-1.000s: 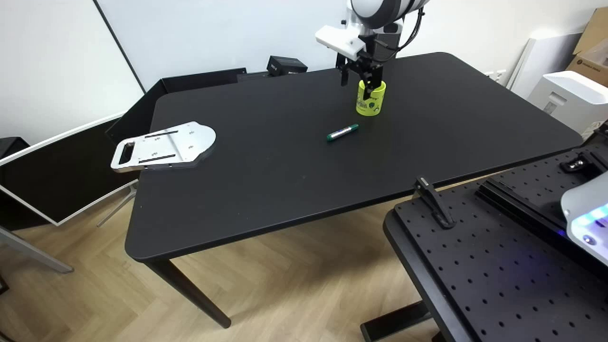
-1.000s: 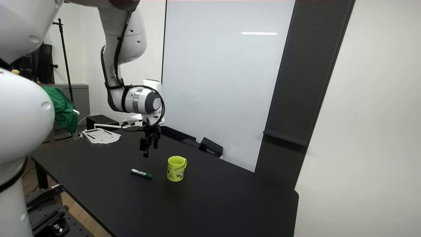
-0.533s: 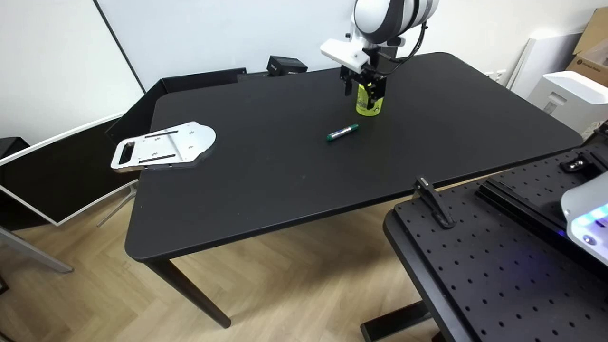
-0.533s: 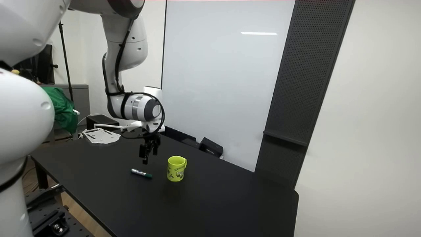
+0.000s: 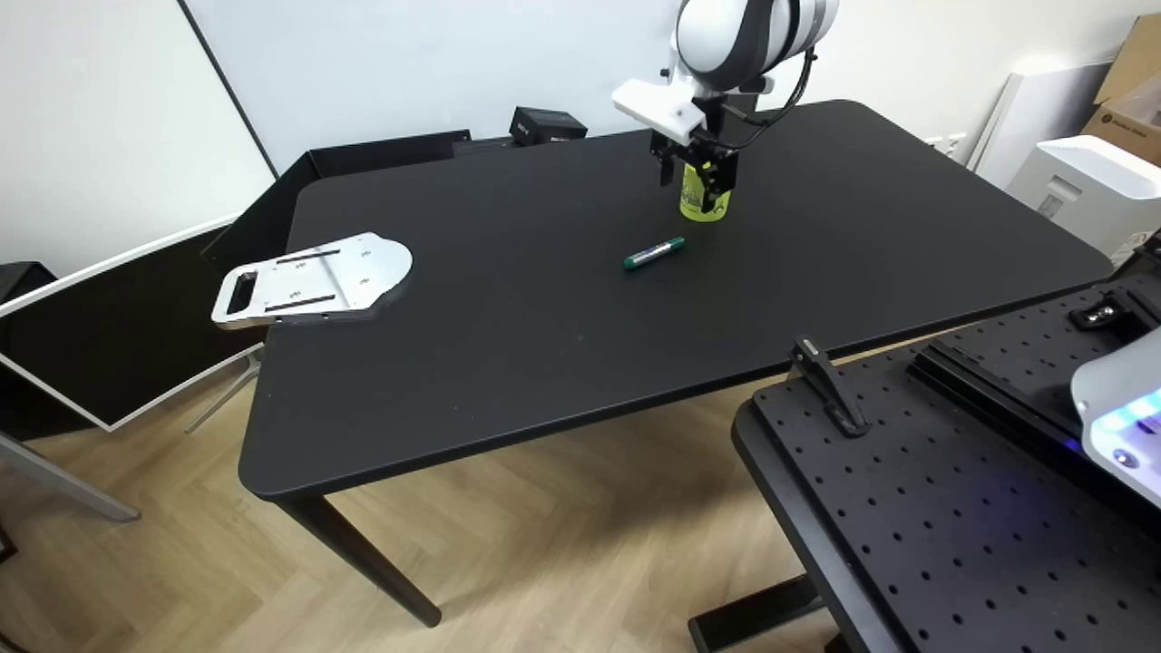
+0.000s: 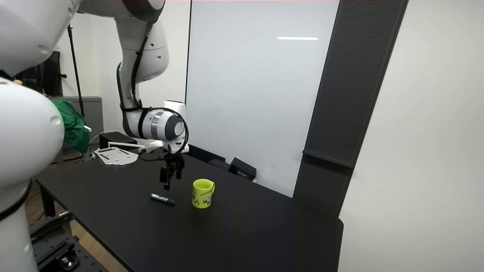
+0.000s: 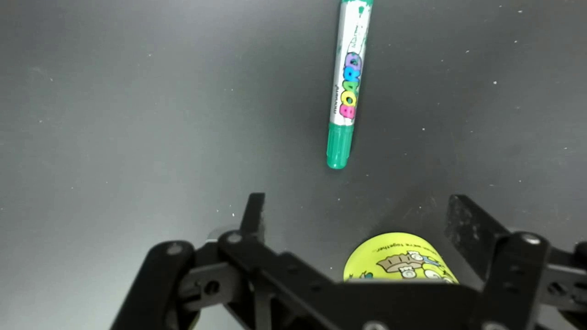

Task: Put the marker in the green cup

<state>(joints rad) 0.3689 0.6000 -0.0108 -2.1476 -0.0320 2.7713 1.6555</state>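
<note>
Hand (image 7: 357, 208) lowered since earlier frame, spread, empty; in wrist view we find marker (image 7: 350, 85) upper centre, long axis running toward hand's gap.

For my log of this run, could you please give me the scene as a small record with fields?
Marker: green and white, lying on the black table
Green cup: upright on the table, apart from the marker
End effector: open, above the table, holding nothing
Flat white object: lying at the table's edge
Task state: marker not yet in the cup
</note>
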